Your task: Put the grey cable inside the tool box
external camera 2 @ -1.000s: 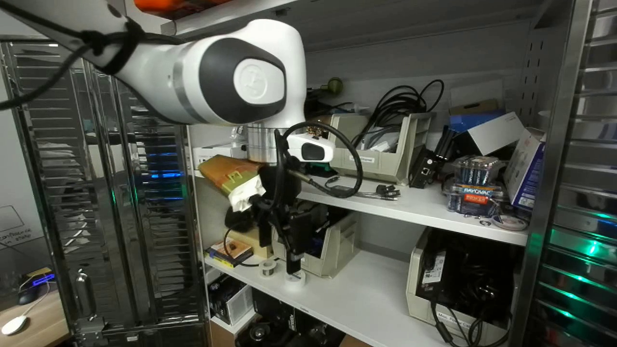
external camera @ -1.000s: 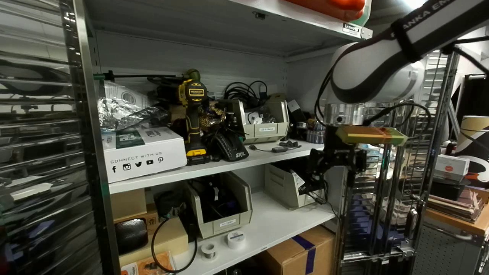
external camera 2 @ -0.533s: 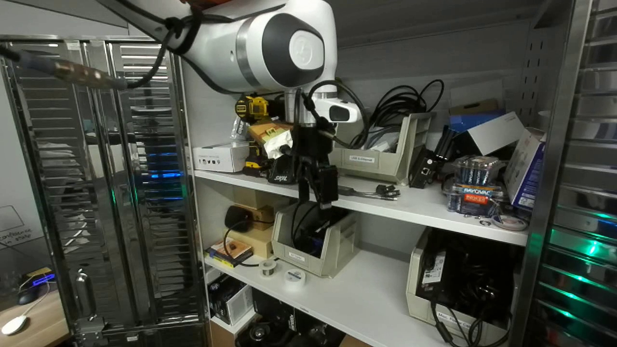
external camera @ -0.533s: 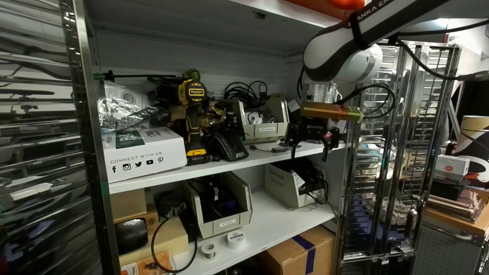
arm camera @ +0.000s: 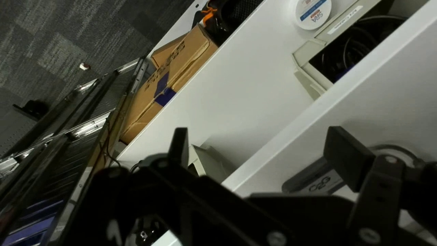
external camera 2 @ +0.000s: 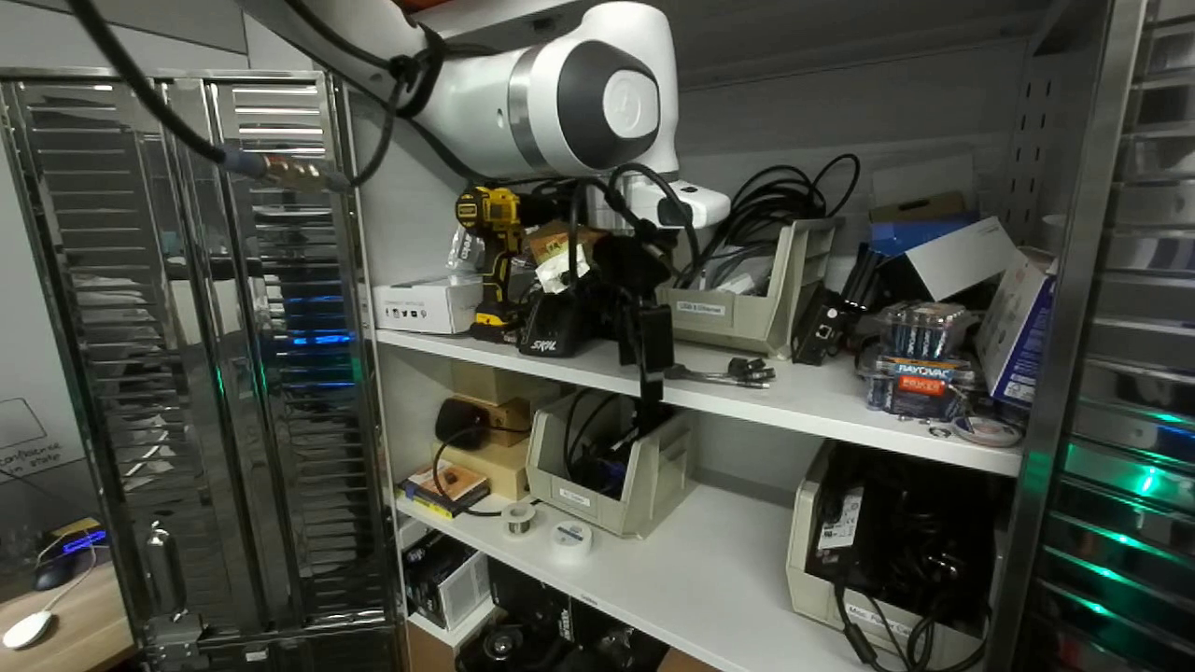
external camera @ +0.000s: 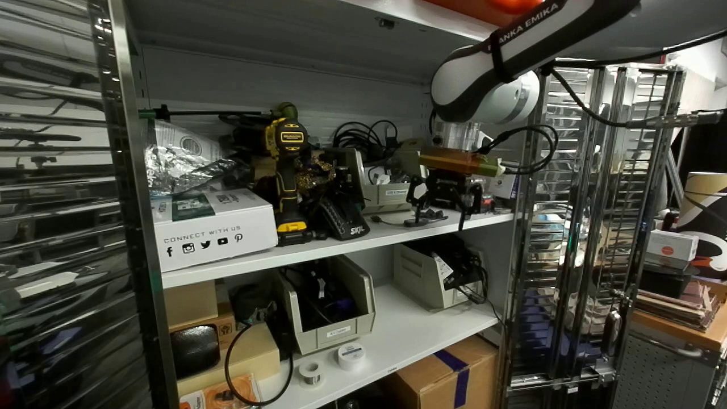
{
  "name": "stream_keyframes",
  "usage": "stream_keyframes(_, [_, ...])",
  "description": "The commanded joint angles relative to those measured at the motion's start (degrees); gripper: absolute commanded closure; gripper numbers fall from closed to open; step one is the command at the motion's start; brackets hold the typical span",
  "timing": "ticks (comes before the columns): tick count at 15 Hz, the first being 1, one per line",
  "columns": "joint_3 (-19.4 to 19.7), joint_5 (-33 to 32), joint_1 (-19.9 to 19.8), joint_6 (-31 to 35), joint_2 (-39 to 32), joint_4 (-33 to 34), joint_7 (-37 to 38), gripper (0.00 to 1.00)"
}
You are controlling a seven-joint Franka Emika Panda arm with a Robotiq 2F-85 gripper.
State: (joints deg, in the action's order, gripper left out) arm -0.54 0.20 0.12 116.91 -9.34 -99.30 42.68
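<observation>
In the wrist view my black two-fingered tool (arm camera: 261, 150) stands wide apart, its flat black pads (arm camera: 344, 159) facing one another across a broad gap; through that gap I see the front edge of the long white upper counter (arm camera: 385, 112) and the flat white lower counter (arm camera: 239, 102) beneath; the grey cable (arm camera: 319, 182), with a dark-ended oblong casing printed C2G, lies on the upper counter near its front edge, partly hidden by one of my pads; whether I touch it I cannot tell; in both exterior views my fingers point downward at that front edge; a cluster of small dark plugs (external camera 2: 750, 368) lies just beside the cable; an open beige plastic bin marked USB & Ethernet (external camera 2: 738, 327) stands just behind, on the same counter; a flat orange-and-yellow box (external camera: 463, 162) sits at my wrist, above the fingers
</observation>
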Motion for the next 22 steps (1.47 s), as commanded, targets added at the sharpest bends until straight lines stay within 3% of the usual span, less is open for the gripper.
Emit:
stream_keyframes(1, [1.02,-0.88,1.6,0.27,-4.58,6.98,5.38,0.0])
stream_keyframes(11, [2.72,-5.0,4.1,-5.75,-12.45,18.22,13.93,0.0])
stream_keyframes(19, [3.22,-4.54,4.37,-7.98,-16.96,24.42,14.25,0.0])
stream_keyframes(20, [3.13,-4.29,4.29,-8.4,-16.88,24.43,13.9,0.15])
stream_keyframes(22, [3.07,-4.17,4.26,-9.75,-16.82,24.67,13.63,0.34])
